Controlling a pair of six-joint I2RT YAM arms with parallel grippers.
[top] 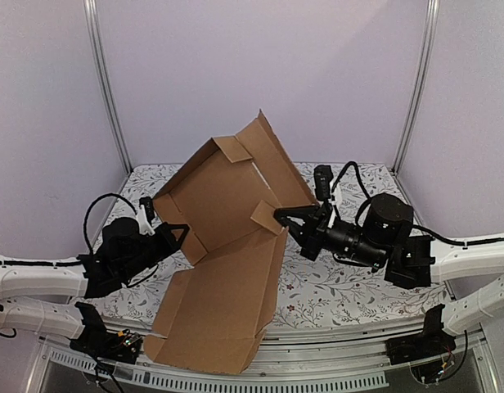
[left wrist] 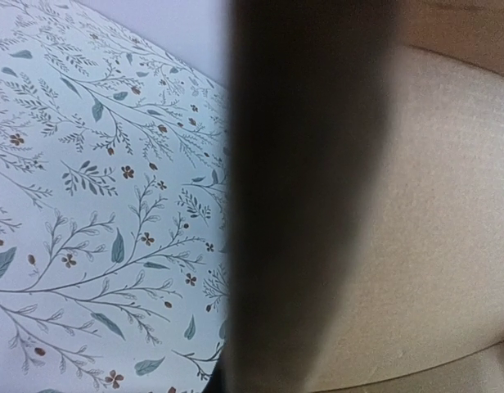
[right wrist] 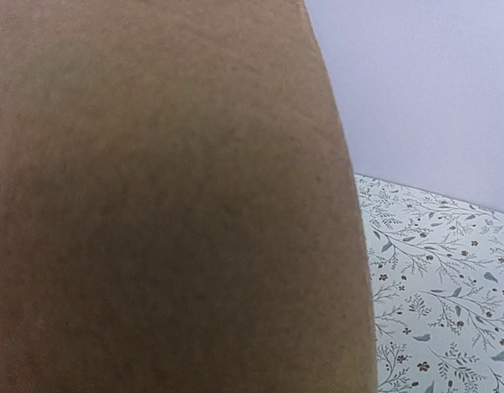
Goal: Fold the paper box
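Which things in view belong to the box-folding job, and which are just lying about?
Job: box; left gripper and right gripper, both holding it.
Just there: floral tablecloth; frame posts.

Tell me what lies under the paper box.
The floral table cover shows around the paper box, whose lower panel overhangs the near edge. Whatever lies beneath the raised tray and that panel is covered in every view.
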